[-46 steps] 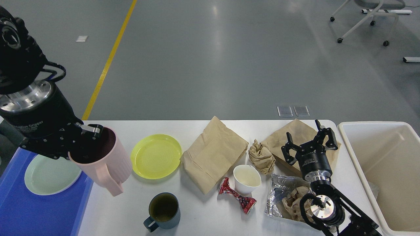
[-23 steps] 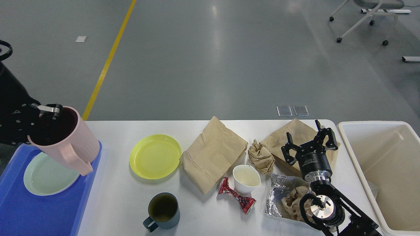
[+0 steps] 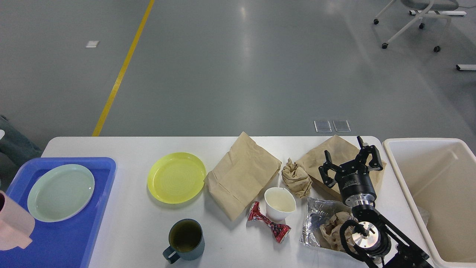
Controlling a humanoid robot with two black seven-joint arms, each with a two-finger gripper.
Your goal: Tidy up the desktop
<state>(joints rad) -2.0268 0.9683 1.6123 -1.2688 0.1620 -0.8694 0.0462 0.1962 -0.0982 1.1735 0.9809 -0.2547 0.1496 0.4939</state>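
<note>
White table fills the lower half of the frame, rounded corners, grey floor beyond.

Left edge: blue tray lies on the table, holding a pale green plate in its upper part. A pink cup shows at the far lower left edge over the tray, cut off by the frame. Left tool is out of frame; cannot tell what holds the cup.

Centre left: yellow plate, empty. Below it, a dark teal mug with greenish-brown liquid, handle toward lower left.

Centre: large brown paper bag, flat, creased. Just below its lower right edge, a white paper cup, upright, and a crushed red wrapper touching the cup's base on its left. Crumpled brown paper ball just above right of the cup.

Right: second brown bag, partly hidden behind the right tool. Tool fingers spread wide, nothing between them; it hovers over that bag. Below the tool, silver foil with crumpled brown paper on it, partly hidden by the arm.

Far right: cream bin just beside the table edge.
</note>
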